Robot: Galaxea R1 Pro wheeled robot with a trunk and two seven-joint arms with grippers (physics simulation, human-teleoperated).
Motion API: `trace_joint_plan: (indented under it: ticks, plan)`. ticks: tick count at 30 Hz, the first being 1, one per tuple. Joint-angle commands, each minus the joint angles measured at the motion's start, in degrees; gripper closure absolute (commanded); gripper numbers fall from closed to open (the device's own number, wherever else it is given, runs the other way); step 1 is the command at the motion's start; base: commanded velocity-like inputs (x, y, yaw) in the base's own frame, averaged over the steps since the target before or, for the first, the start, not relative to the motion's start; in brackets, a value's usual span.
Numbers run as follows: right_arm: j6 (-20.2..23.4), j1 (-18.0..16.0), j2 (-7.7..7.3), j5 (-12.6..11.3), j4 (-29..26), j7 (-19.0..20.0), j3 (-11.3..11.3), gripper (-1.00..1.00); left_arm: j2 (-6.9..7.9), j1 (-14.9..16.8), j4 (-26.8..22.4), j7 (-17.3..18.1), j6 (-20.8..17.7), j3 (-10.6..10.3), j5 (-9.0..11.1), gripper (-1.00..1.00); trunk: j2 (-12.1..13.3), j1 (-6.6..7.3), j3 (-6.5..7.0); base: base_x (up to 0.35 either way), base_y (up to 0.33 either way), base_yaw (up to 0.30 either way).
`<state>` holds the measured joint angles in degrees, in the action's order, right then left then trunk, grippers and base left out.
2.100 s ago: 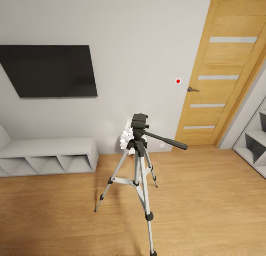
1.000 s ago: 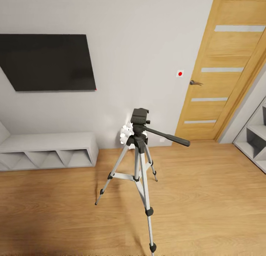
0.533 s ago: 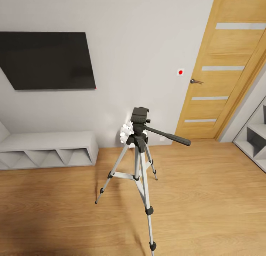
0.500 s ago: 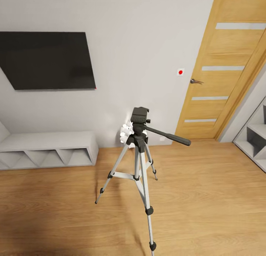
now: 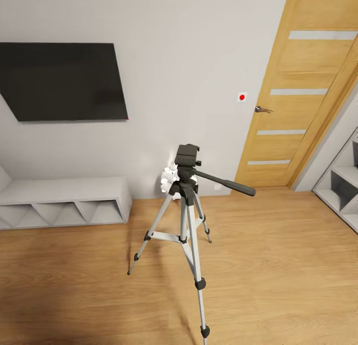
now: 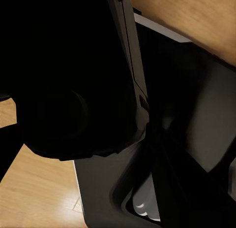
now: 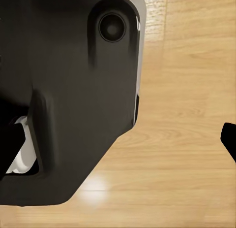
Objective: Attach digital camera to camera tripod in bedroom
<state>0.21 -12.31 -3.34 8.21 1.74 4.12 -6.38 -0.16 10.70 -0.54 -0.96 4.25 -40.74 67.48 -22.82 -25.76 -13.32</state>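
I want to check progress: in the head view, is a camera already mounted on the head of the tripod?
No, the camera tripod stands on the wooden floor with its dark head plate bare.

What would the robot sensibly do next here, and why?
Probably roll a little closer to the camera tripod: it stands upright out on the wood floor ahead, and its dark head is bare, with no camera mounted yet.
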Motion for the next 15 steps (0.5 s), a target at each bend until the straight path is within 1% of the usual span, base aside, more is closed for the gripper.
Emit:
trace_joint_plan:
  ticks: [1,8,15]
  plan:
    - [0.09,-0.08,-0.02,0.57,0.11,0.13,-0.49,-1.0,-0.01,0.02,0.01,-0.06,0.15,-0.48,0.37,1.0,-0.1,-0.03,-0.1,0.0,0.0,-0.168]
    - [0.25,-0.08,0.04,0.56,0.11,0.13,-0.48,-1.0,-0.01,0.02,0.01,-0.04,0.15,-0.48,0.37,1.0,-0.1,-0.03,-0.1,0.0,0.0,-0.21]
    - [-0.16,-0.08,-0.02,0.63,0.11,0.22,-0.48,-1.0,-0.01,0.02,-0.04,-0.02,0.15,-0.48,0.37,1.0,-0.1,-0.03,-0.1,0.0,0.0,-0.055]
